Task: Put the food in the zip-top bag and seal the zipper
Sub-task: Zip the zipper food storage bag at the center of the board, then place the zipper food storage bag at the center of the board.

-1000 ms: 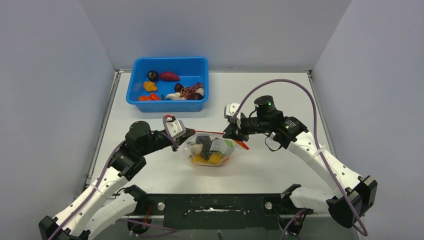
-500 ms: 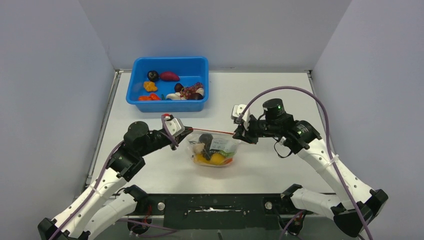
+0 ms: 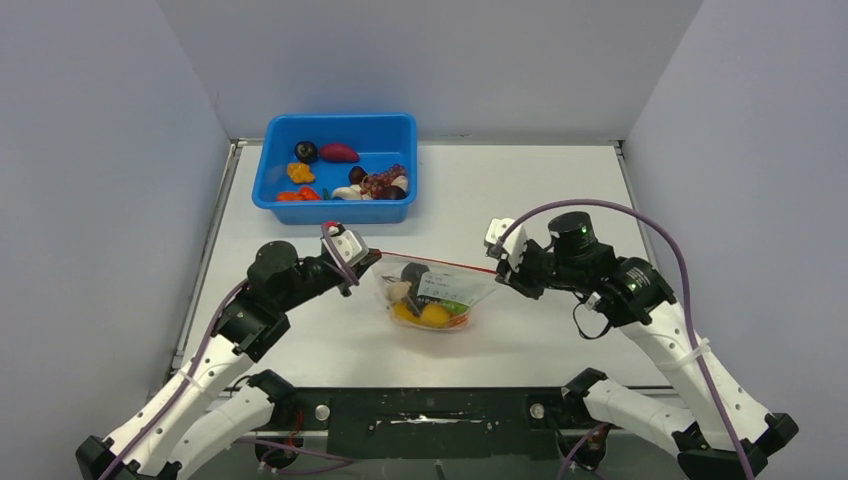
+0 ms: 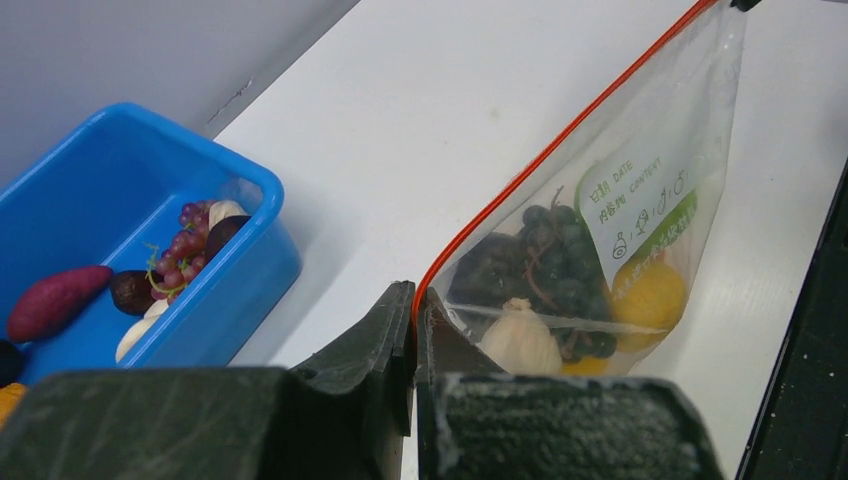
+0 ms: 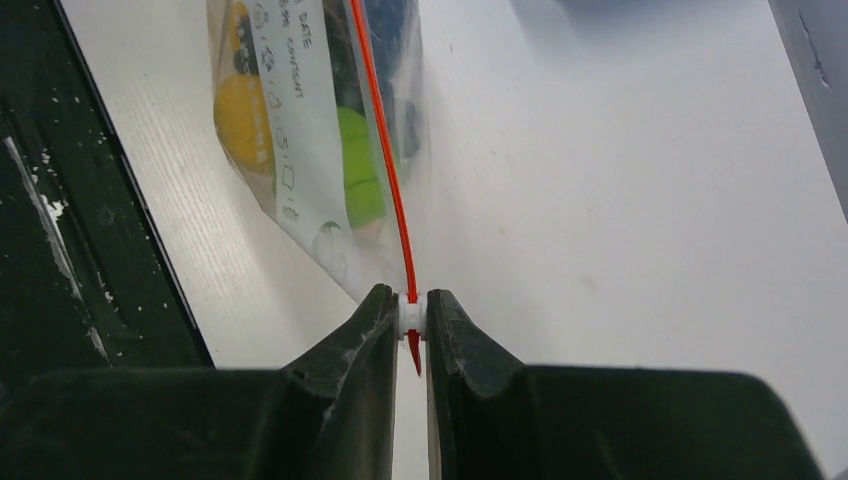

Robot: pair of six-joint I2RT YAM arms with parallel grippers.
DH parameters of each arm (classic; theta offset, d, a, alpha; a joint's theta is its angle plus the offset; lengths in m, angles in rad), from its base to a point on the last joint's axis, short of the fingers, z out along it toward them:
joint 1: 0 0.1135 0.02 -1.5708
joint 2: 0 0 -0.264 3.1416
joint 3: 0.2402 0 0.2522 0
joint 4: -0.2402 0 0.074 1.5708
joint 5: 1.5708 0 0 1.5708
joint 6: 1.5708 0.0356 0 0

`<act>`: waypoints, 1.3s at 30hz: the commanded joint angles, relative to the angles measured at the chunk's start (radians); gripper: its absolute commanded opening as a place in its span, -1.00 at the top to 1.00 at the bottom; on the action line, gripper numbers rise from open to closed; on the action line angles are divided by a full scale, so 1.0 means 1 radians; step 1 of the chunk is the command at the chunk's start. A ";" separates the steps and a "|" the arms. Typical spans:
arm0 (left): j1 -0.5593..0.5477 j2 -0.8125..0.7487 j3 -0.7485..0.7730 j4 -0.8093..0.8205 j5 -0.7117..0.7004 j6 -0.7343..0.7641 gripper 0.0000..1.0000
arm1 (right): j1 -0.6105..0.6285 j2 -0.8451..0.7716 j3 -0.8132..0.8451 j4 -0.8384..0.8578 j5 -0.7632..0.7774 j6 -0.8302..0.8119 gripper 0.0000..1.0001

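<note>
A white counter [image 3: 560, 190] sits between pale grey walls, with two white-and-black robot arms reaching in from the near edge. At the back left stands a blue bin [image 3: 335, 210] holding loose toy pieces: a dark ball, a purple-red piece, an orange piece and a bunch of purple grapes among them. In front of the bin, the left hand [image 3: 366, 258] points to the right with its fingers pressed together on the left end of the zipper [image 3: 435, 263], a thin red-orange strip. From that pinch the strip runs straight and taut across to the right. Below it hangs the zip-top bag [image 3: 445, 290], clear plastic with a white handwritten label [image 4: 640, 190], near the middle of the counter; its belly hangs in the air above the surface. The food [image 3: 433, 315] lies packed inside: a yellow ball, dark grapes, a pale garlic-shaped piece and something green. The strip looks like one thin line, but I cannot tell whether it is sealed along its whole length. At the right end, the right hand [image 3: 503, 270] stands narrow, clamped on the zipper's tip with a small white piece between its fingers. A purple cable [image 3: 600, 207] loops over the right arm.
</note>
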 commanded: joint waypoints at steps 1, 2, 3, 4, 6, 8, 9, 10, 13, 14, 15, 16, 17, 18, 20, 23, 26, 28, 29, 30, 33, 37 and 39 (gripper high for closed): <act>0.035 0.011 0.074 0.033 -0.116 -0.007 1.00 | -0.022 -0.074 0.042 -0.153 0.196 -0.004 1.00; 0.035 0.012 0.073 0.033 -0.126 -0.014 1.00 | -0.022 -0.083 0.048 -0.165 0.211 -0.008 1.00; 0.037 0.010 0.069 0.037 -0.130 -0.015 1.00 | -0.022 -0.089 0.055 -0.181 0.223 -0.009 1.00; 0.039 0.005 0.062 0.047 -0.133 -0.020 1.00 | -0.022 -0.093 0.064 -0.194 0.236 -0.010 1.00; 0.043 -0.003 0.050 0.070 -0.121 -0.027 1.00 | -0.022 -0.094 0.079 -0.216 0.260 -0.008 1.00; 0.047 0.002 0.045 0.080 -0.098 -0.040 1.00 | -0.022 -0.087 0.082 -0.208 0.256 0.002 1.00; 0.049 0.010 0.044 0.083 -0.086 -0.044 1.00 | -0.022 -0.081 0.083 -0.196 0.248 0.013 1.00; 0.049 0.017 0.044 0.085 -0.073 -0.051 1.00 | -0.022 -0.074 0.083 -0.177 0.245 0.029 1.00; 0.049 0.034 0.026 0.135 -0.067 -0.095 1.00 | -0.023 -0.061 0.055 -0.047 0.234 0.118 1.00; 0.050 0.032 0.017 0.153 -0.072 -0.111 1.00 | -0.022 -0.058 0.046 -0.009 0.212 0.143 1.00; 0.051 0.032 0.013 0.165 -0.077 -0.124 1.00 | -0.022 -0.058 0.032 0.023 0.187 0.171 1.00; 0.049 0.031 0.013 0.169 -0.085 -0.136 0.98 | -0.022 -0.061 0.018 0.058 0.170 0.206 1.00; 0.050 0.032 0.016 0.169 -0.092 -0.148 0.84 | -0.022 -0.062 0.003 0.087 0.157 0.240 1.00; 0.050 0.033 0.021 0.162 -0.095 -0.151 0.73 | -0.022 -0.063 -0.007 0.109 0.154 0.273 1.00; 0.050 0.034 0.031 0.152 -0.099 -0.153 0.57 | -0.023 -0.061 -0.022 0.139 0.178 0.334 1.00; 0.050 0.035 0.031 0.154 -0.120 -0.159 0.37 | -0.022 -0.056 -0.042 0.172 0.249 0.425 1.00; 0.050 0.036 0.021 0.170 -0.153 -0.182 0.01 | -0.024 -0.053 -0.061 0.206 0.303 0.487 1.00; 0.049 0.039 0.017 0.179 -0.159 -0.196 -0.19 | -0.025 -0.042 -0.061 0.218 0.374 0.510 1.00; 0.051 0.041 0.017 0.181 -0.157 -0.203 -0.23 | -0.026 -0.036 -0.061 0.223 0.411 0.512 1.00; 0.049 0.043 0.018 0.180 -0.156 -0.207 -0.27 | -0.029 -0.030 -0.062 0.229 0.455 0.509 1.00; 0.050 0.046 0.017 0.185 -0.160 -0.222 -0.29 | -0.046 0.001 -0.061 0.238 0.602 0.499 1.00; 0.049 0.045 0.008 0.195 -0.170 -0.232 -0.38 | -0.148 0.043 -0.084 0.278 0.699 0.475 1.00; 0.050 0.037 0.000 0.202 -0.171 -0.234 -0.44 | -0.212 0.046 -0.110 0.317 0.689 0.477 1.00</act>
